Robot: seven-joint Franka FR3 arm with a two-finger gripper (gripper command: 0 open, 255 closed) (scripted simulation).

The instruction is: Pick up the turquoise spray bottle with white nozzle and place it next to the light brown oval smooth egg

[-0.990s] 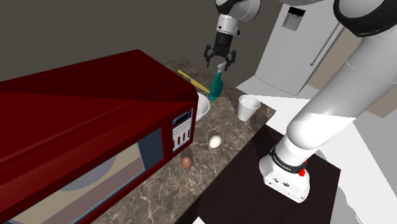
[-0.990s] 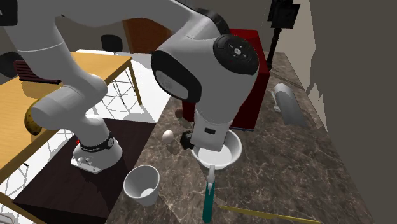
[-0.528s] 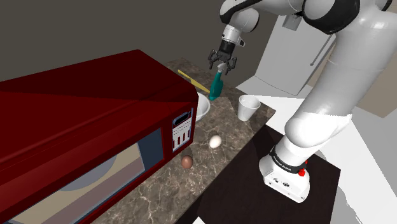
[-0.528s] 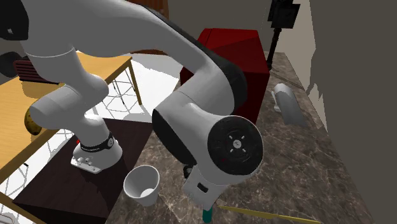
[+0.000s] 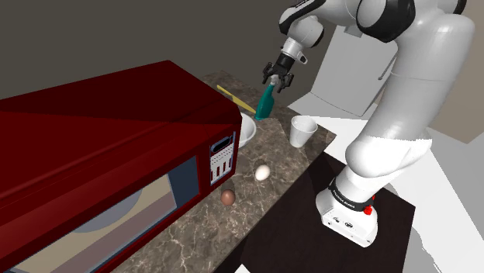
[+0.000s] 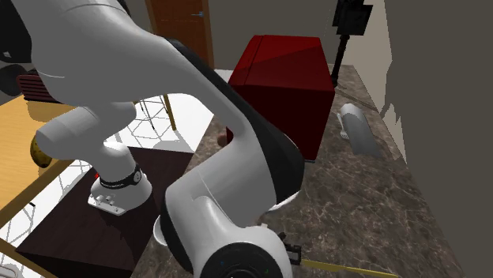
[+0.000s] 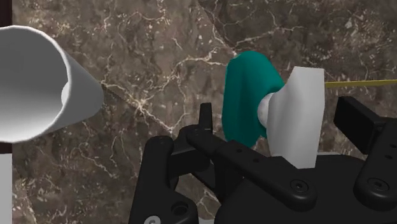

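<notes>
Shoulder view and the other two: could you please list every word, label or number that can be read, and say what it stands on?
No text can be read in any view.
Band on the arm's base: white lettering, too small to read.
Microwave panel: pale buttons, marks too small to read.
Spray bottle: no label shows.
Cup: plain, no print shows.

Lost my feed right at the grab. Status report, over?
Pincer open, straddling the spray bottle at its white nozzle, no grip yet. It stands on the counter, unlifted. White cup and white bowl close beside it.
</notes>
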